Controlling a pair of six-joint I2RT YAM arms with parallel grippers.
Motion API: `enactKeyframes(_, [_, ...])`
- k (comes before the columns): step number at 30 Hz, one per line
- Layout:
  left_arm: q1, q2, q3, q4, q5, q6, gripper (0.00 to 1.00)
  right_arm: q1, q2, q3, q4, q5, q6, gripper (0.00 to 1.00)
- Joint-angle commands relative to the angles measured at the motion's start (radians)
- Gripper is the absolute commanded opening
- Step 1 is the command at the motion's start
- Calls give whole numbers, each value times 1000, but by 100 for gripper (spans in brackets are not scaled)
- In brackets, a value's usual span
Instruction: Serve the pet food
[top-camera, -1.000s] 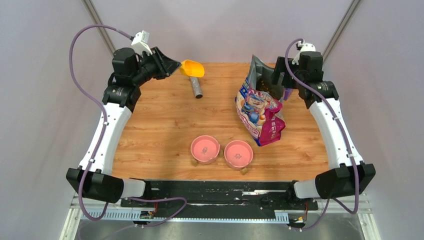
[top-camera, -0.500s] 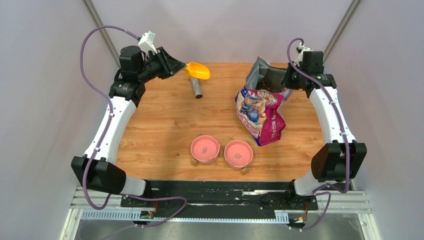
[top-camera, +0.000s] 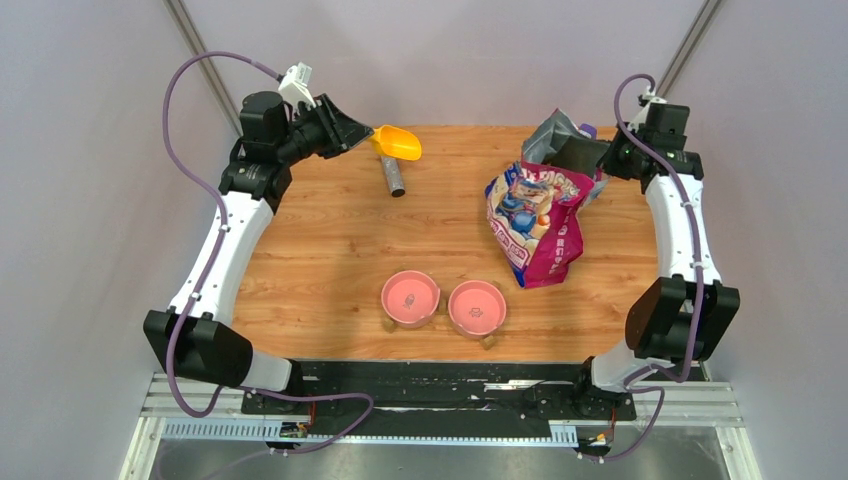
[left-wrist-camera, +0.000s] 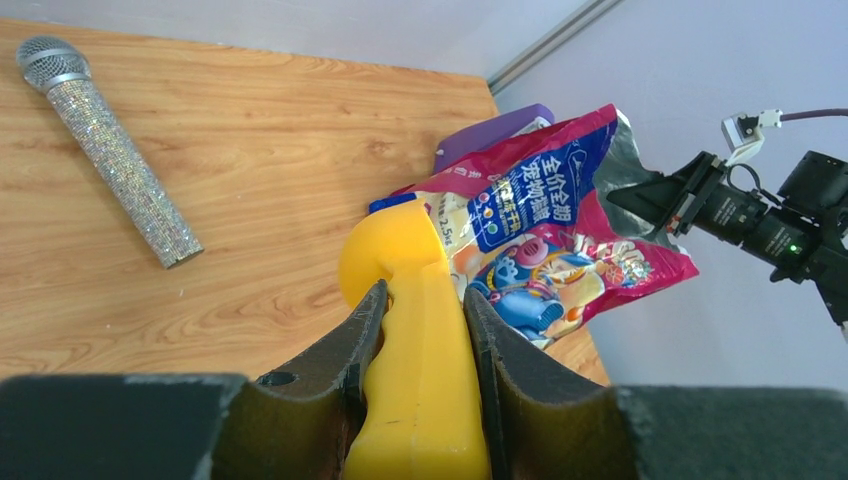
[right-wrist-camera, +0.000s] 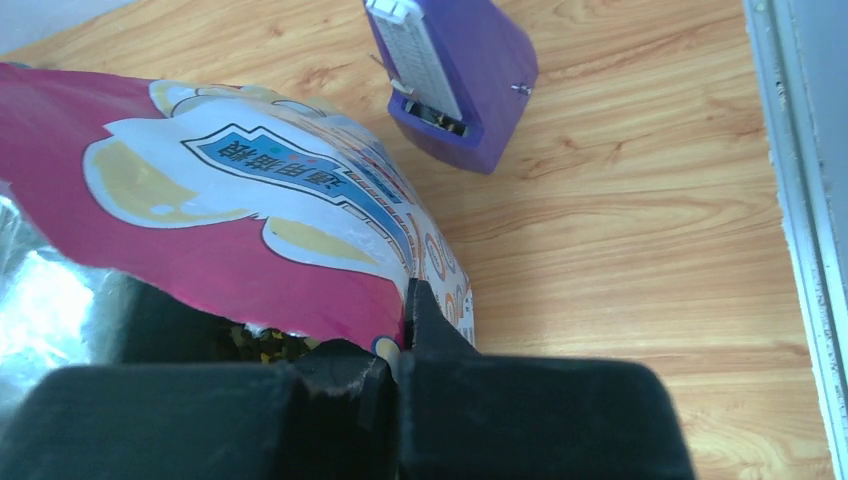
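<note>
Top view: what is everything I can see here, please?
Wooden table: one, light brown, under everything.
Glossy purple-pink cartoon bag: one, right side, mouth open.
Dark kibble pellets: few visible, inside the bag's mouth.
Yellow plastic scoop: one, at the back, near the middle, gripped.
Silver glitter microphone: one, lying beside the scoop.
Pink round bowls: two, side by side, near edge.
Purple plastic device: one, behind the bag.
Left claw: black, shut on the scoop's handle.
Right claw: black, pinching the bag's rim.

Microphone (top-camera: 392, 177) left — bag (top-camera: 538, 215) right.
</note>
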Motion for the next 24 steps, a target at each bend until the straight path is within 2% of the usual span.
enactKeyframes(1, [-3, -18, 28, 68, 25, -21, 0, -54, -40, 48, 189, -74, -46, 0])
enactKeyframes(5, [-3, -14, 24, 74, 36, -35, 0, -45, -30, 74, 227, -239, -51, 0])
enactKeyframes(11, [-5, -11, 14, 107, 79, -92, 0, 66, -52, 78, 229, -149, -63, 0])
enactKeyframes(18, [-41, -19, 2, 130, 117, -151, 0, 378, -71, 94, 190, 155, -89, 0])
enactKeyframes(24, [-48, -72, -39, 144, 112, -171, 0, 578, -20, 82, 167, 418, -99, 0])
